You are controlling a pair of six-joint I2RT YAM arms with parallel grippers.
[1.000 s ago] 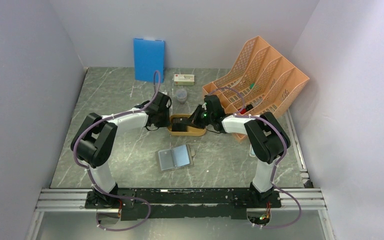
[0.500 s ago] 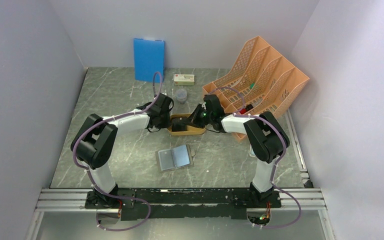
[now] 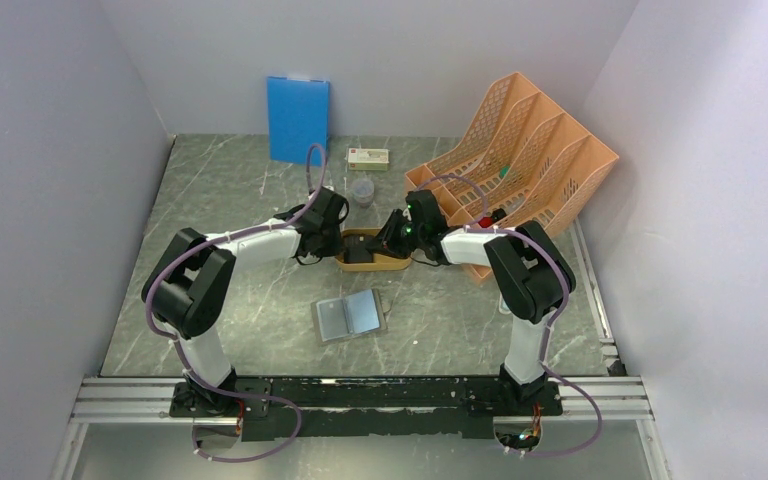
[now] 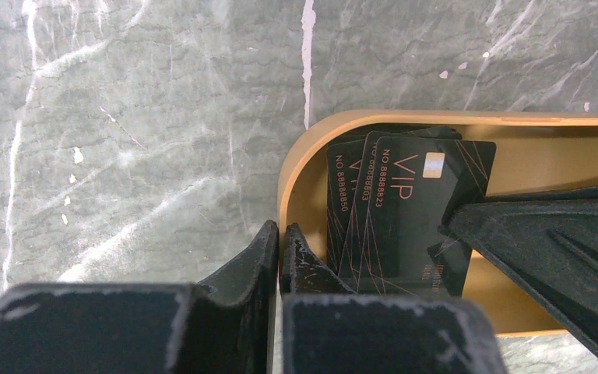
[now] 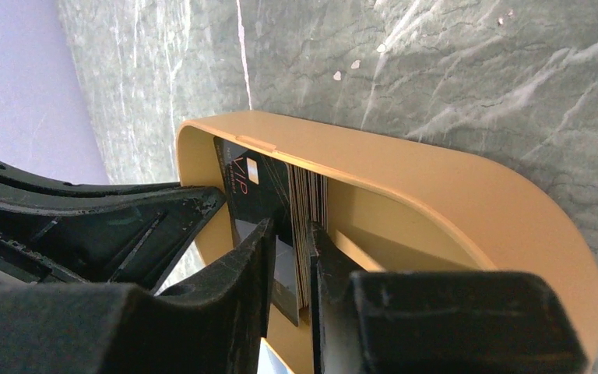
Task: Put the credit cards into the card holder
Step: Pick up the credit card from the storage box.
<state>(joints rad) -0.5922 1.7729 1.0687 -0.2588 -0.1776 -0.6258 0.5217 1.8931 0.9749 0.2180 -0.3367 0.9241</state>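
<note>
Soft, even light from above, faint shadows beneath my arms (image 3: pixel 260 240); my fingers (image 4: pixel 233 280) blur up close, the table (image 4: pixel 124 117) is sharp.

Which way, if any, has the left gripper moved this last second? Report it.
None. The left gripper held still at the yellow tray, which stayed put.

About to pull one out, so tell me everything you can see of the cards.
The cards are thin, glossy black rectangles with reddish line patterns, "VIP" lettering, printed numbers and, on the front one, a small silvery chip. Several stand on edge, fanned and overlapping, at one rounded end of the yellow tray. The right gripper reaches into the tray, jaws slightly apart astride some of them.
</note>
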